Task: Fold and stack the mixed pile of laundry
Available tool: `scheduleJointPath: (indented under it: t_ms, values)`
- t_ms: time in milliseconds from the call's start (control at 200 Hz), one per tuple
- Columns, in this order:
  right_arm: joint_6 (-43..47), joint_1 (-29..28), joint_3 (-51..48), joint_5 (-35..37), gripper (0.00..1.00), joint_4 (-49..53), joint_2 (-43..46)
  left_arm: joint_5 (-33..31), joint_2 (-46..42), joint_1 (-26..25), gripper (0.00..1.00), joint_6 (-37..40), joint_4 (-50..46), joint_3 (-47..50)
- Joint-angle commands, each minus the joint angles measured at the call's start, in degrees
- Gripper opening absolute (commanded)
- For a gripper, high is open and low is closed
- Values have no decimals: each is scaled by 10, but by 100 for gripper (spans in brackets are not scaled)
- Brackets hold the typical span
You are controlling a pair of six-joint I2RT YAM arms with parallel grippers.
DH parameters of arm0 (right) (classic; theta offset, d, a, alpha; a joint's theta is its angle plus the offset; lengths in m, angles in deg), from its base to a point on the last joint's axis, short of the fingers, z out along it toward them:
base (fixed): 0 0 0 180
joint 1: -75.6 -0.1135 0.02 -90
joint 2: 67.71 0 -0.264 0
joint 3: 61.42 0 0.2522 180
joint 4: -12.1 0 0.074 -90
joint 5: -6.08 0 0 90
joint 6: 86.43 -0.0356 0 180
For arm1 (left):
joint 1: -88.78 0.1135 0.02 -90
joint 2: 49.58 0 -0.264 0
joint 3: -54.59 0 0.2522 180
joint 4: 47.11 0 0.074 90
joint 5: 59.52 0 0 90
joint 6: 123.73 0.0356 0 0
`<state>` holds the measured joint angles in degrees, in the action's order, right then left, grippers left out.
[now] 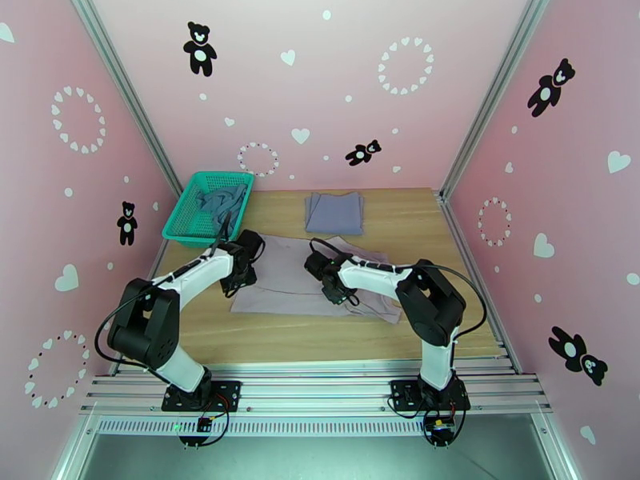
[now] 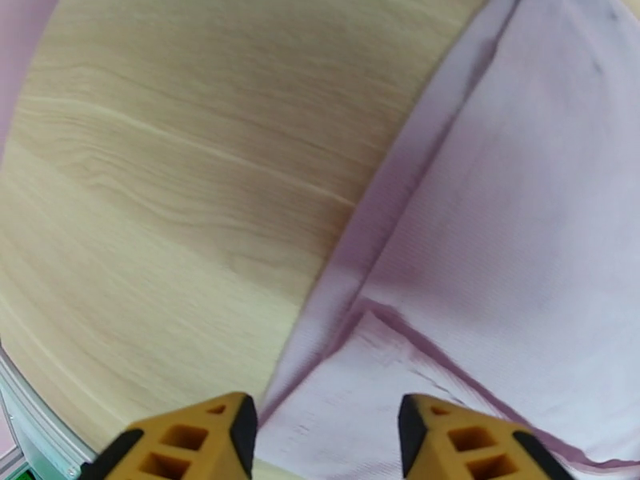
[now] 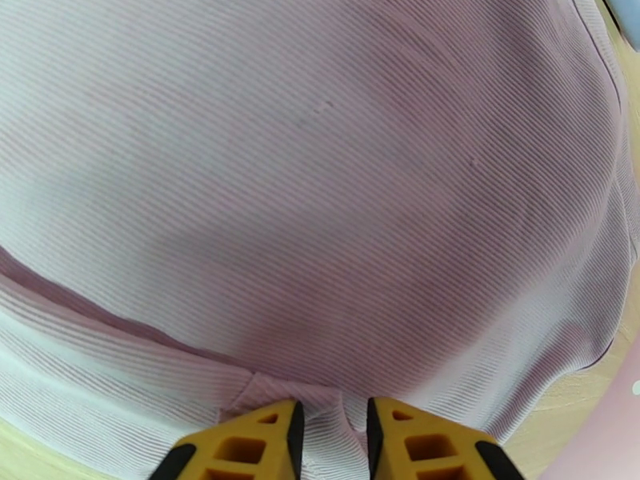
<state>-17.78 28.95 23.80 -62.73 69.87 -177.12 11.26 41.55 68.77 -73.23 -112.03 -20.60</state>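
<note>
Mauve-grey ribbed cloth, the pale mauve garment (image 1: 292, 274), is seen spread nearly flat at the centre of the wooden surface (image 1: 416, 234). Its near right corner is rumpled.

The left tool (image 1: 238, 282) is set low at the garment's 9 o'clock edge. In the left wrist view the left tool (image 2: 324, 430) is seen with its jaws parted. The cloth edge (image 2: 496, 194) lies in the gap between them and is not pinched. Bare wood (image 2: 160, 194) is seen at 10 o'clock of that edge.

The right tool (image 1: 334, 295) is placed over the garment toward its 4 o'clock side. In the right wrist view the right tool (image 3: 332, 426) is seen nearly closed, with the cloth (image 3: 320, 194) lying between its yellow fingers (image 3: 256, 446), not yet nipped.

A grey-lavender garment (image 1: 334, 212) is noted folded square at 12 o'clock of the spread cloth, just apart from it.

A grey-blue garment (image 1: 220, 200) is seen bunched inside the green mesh basket (image 1: 192, 238), at 10 o'clock by the far left corner.
</note>
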Motion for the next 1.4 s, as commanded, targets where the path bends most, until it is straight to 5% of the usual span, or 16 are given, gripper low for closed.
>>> scheduleJointPath:
  t_ms: [0, 155, 285, 696, 1081, 1396]
  values:
    - [-15, 9, 16, 10, 35, 13, 25, -16, -53, 2, 48, 1, -38, -13]
    - [-26, 10, 25, -2, 44, 31, 83, 91, -87, -10, 27, 3, -5, 48]
    - [-48, 6, -15, -82, 35, 8, 132, 140, -67, -20, 17, -13, 66, 108]
    - [-129, -19, -55, -139, 0, -55, 45, 118, 56, -21, 11, -40, 137, 120]
    - [-200, -51, -159, -126, 0, -71, 62, 143, -12, -52, 13, -85, 133, 261]
    - [-232, -79, -208, -119, 0, -50, 107, 134, -107, -75, 18, -99, 28, 269]
